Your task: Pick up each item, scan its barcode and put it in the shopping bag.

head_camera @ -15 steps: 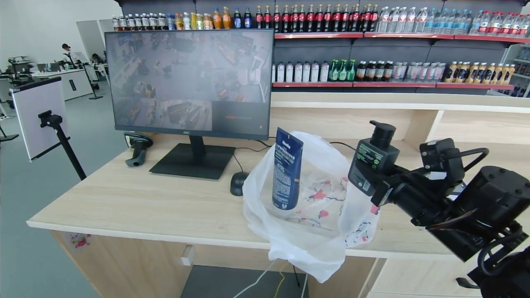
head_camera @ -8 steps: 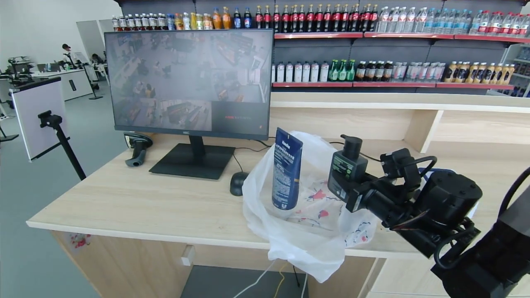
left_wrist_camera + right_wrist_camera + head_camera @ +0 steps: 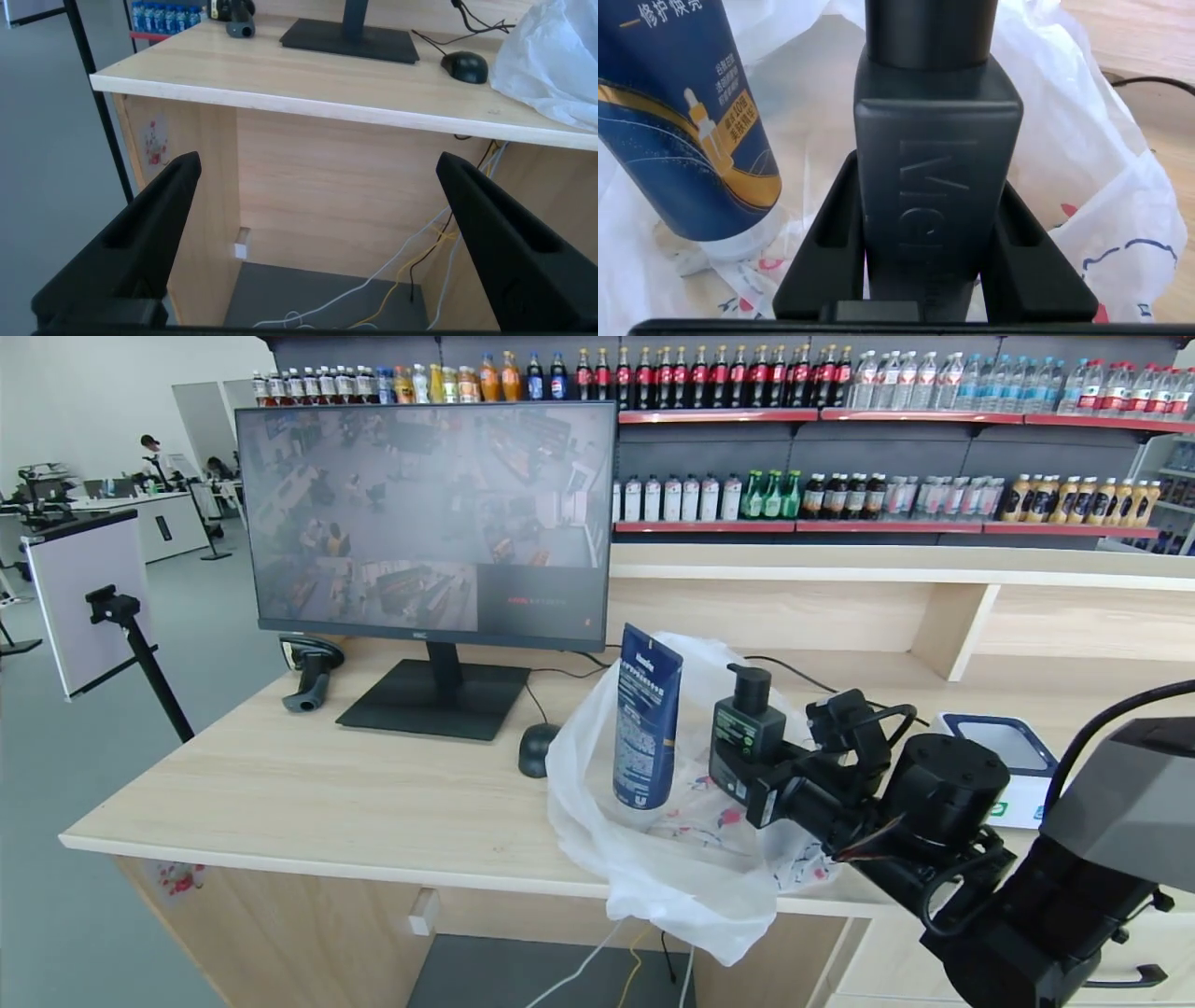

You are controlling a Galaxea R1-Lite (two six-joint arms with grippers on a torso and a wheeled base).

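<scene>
Pump bottle (image 3: 744, 742), dark and upright, sits clamped in your right hand (image 3: 761, 789) in the head view. It hangs just above the open shopping bag (image 3: 653, 868) on the tabletop (image 3: 327, 793), beside the blue tube (image 3: 646, 728) standing inside the bag. Your left wrist view has the left hand (image 3: 318, 168) spread wide, out in front of the tabletop's edge. Your right wrist view shows both fingers pressed against the bottle's sides, with the bag beneath.

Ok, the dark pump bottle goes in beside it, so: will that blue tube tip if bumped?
Probably: the tall blue plastic tube stands on its small cap inside the crumpled white plastic bag. Likely light, so a nudge could topple it.
</scene>
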